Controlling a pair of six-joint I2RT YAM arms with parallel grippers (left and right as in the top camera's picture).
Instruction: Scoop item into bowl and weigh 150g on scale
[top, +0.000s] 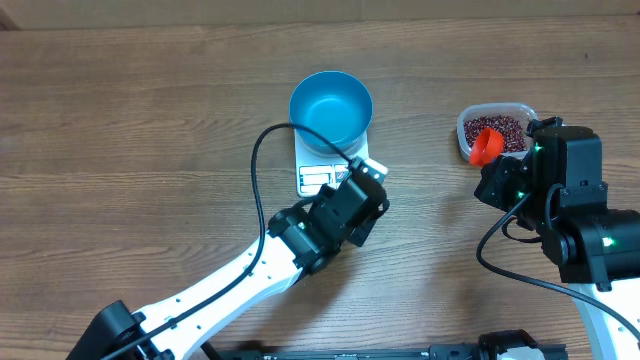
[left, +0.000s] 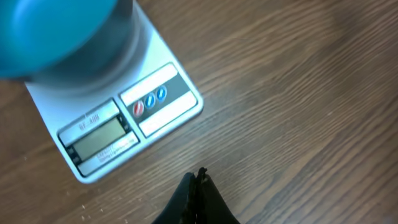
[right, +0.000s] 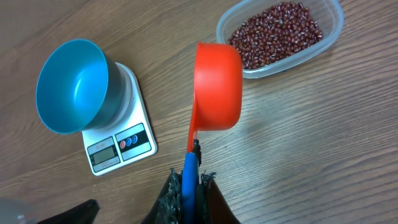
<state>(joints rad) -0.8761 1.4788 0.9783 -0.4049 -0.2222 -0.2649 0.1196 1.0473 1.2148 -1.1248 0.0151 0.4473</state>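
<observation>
Beans (right: 273, 31): tiny, dark red-brown, loose pile in clear tub (right: 292, 59); 3 o'clock from bowl (top: 331, 108), well apart.
Bowl: round, deep, bright blue; sits on white scale (top: 318, 178), display edge at 6 o'clock.
Right gripper (right: 191, 182): clamped on handle of orange scoop (right: 217, 87); cup at tub's 7 o'clock corner.
Left gripper (left: 198, 183): clenched, grasping nothing, near scale's 5 o'clock corner.
</observation>
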